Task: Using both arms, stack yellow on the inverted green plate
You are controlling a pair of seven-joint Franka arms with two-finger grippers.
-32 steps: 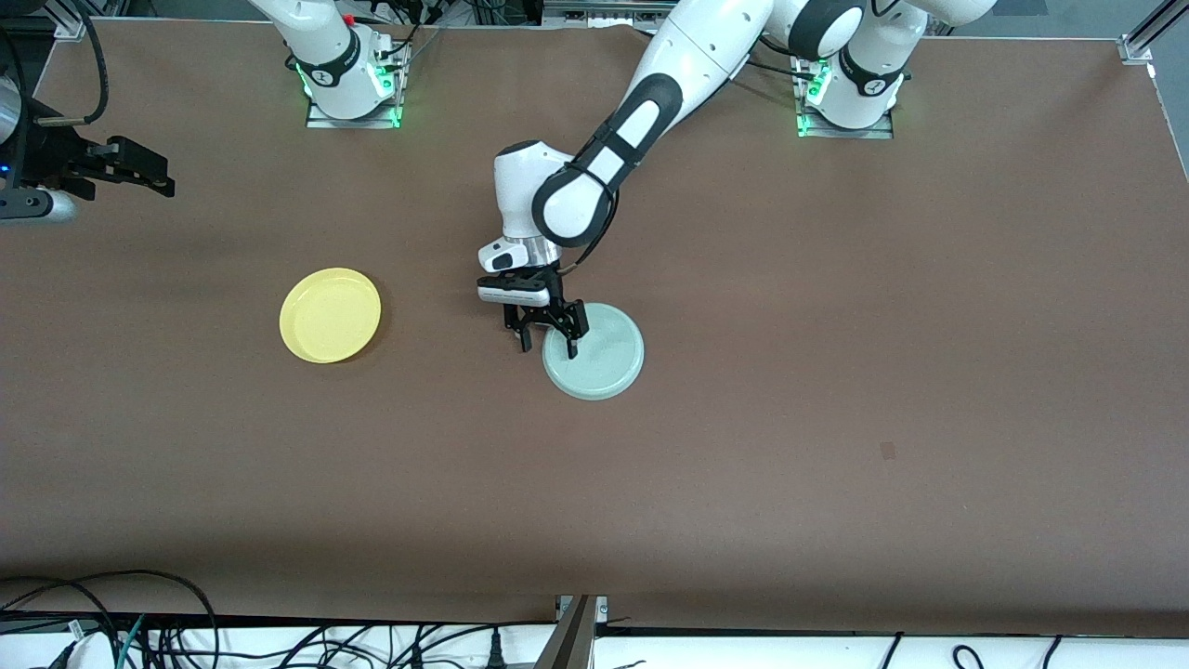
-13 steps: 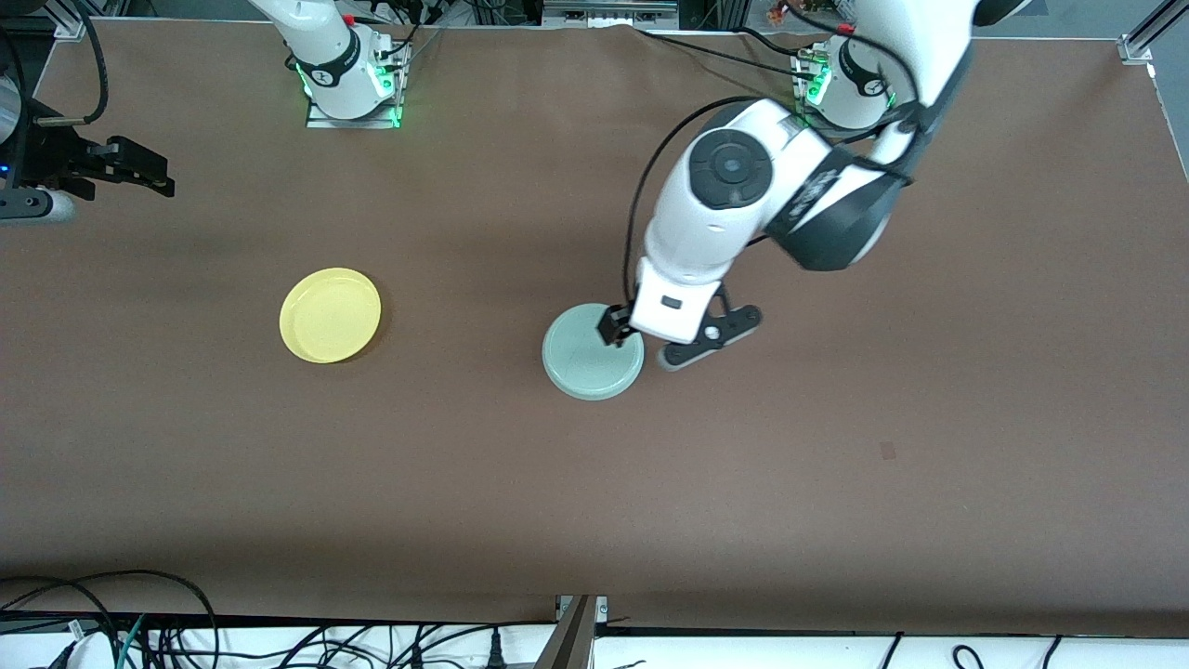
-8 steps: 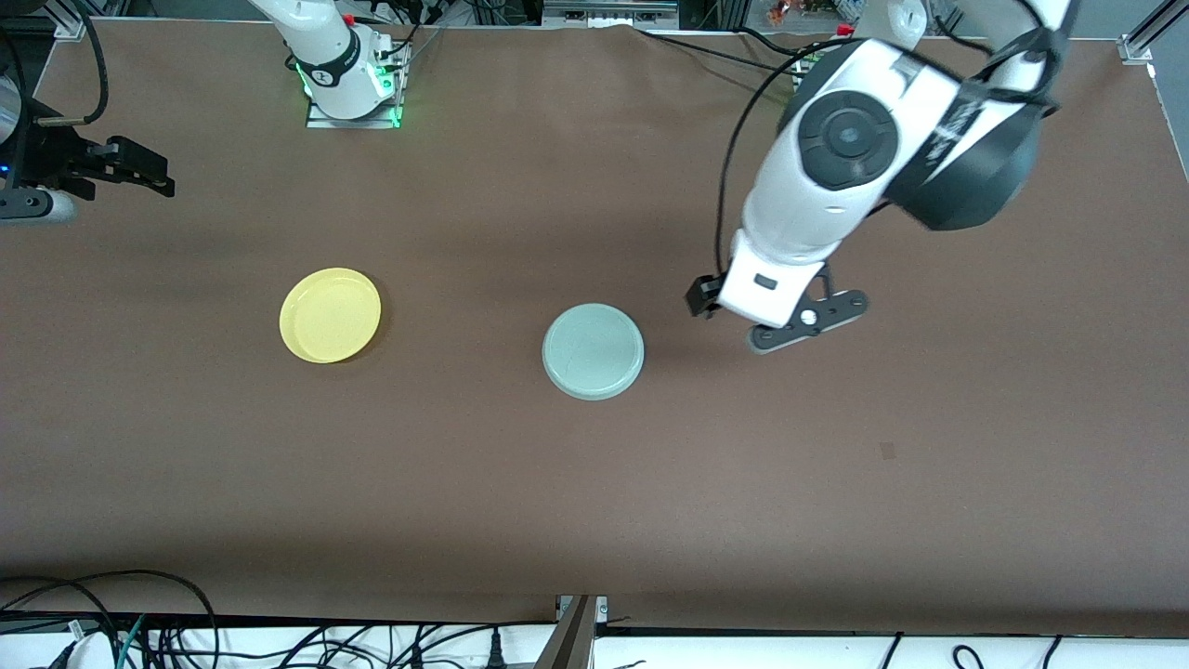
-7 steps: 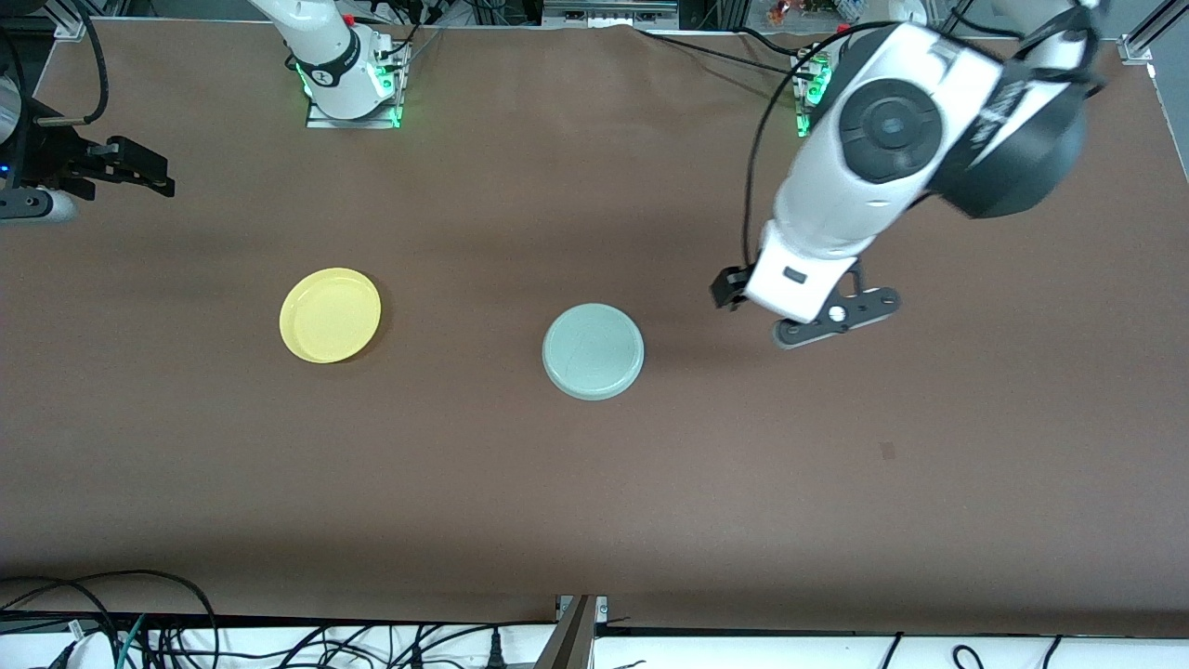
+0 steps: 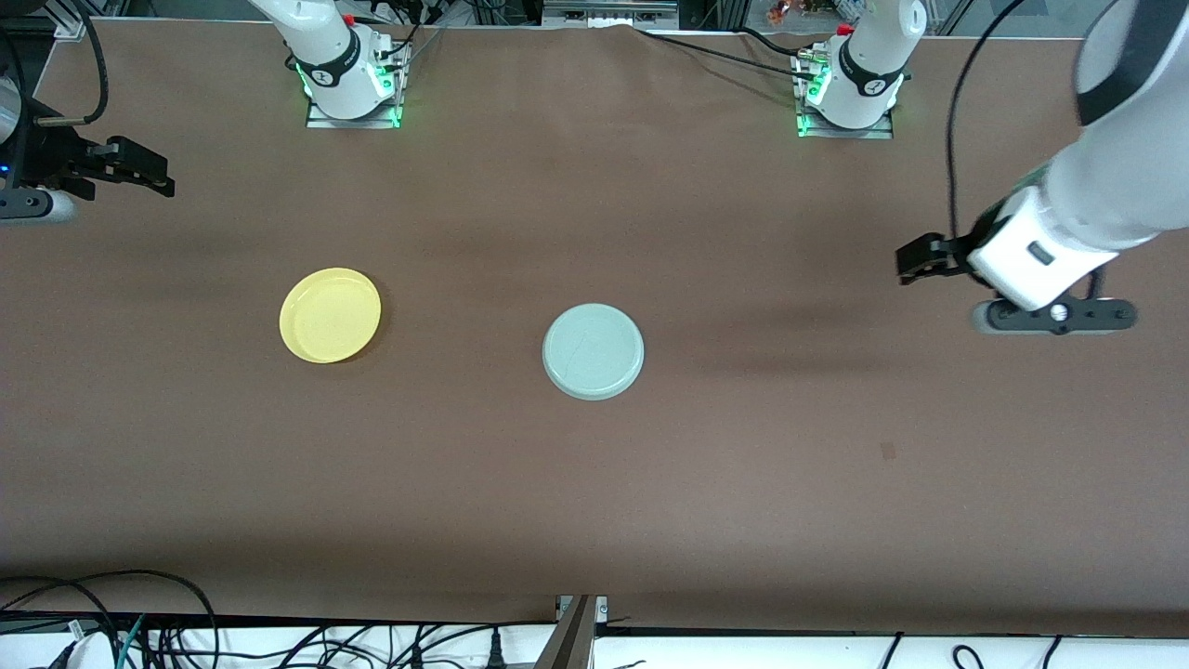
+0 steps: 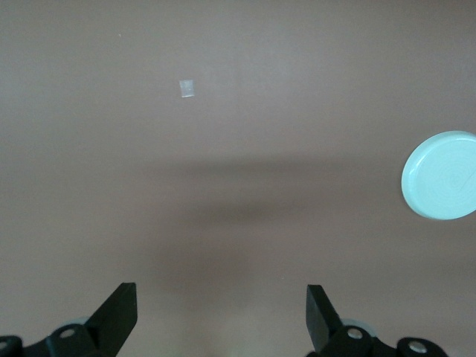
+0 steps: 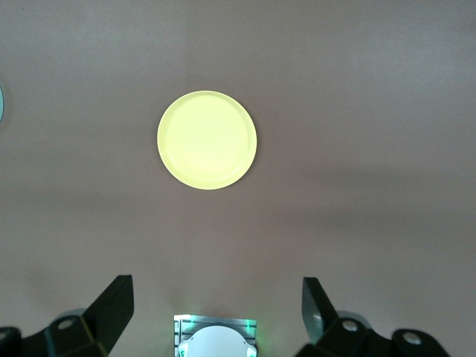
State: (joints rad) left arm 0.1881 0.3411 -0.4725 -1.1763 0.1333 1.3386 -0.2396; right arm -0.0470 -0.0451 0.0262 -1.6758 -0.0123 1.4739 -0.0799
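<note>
Front view shows the round pale mint-green plastic plate (image 5: pixel 593 351) lying upside down, flat underside up, near the middle of the brown table (image 5: pixel 743 483), with the round bright yellow plastic plate (image 5: pixel 330 315) rim-up on the table well apart from it, toward the right arm's end. The left gripper (image 5: pixel 1008 288) hangs over the left arm's end of the table, fingers spread wide and holding nothing; the left wrist view confirms the gap between its fingers (image 6: pixel 119 316) is bare. The right gripper (image 7: pixel 216 312) hangs high off to the side of the yellow plate near its own base, likewise spread and holding nothing; that arm waits. Judgement: stacking is not yet begun. Risks ahead: the yellow plate's low rim offers little purchase, so a shallow pinch could slip or tip the plate; a placement off centre on the smooth inverted underside could let it slide off; a nudge to the green plate would shift the target. No brand, label or legible writing is visible; a small pale mark (image 6: pixel 187 88) on the table carries no readable text.
</note>
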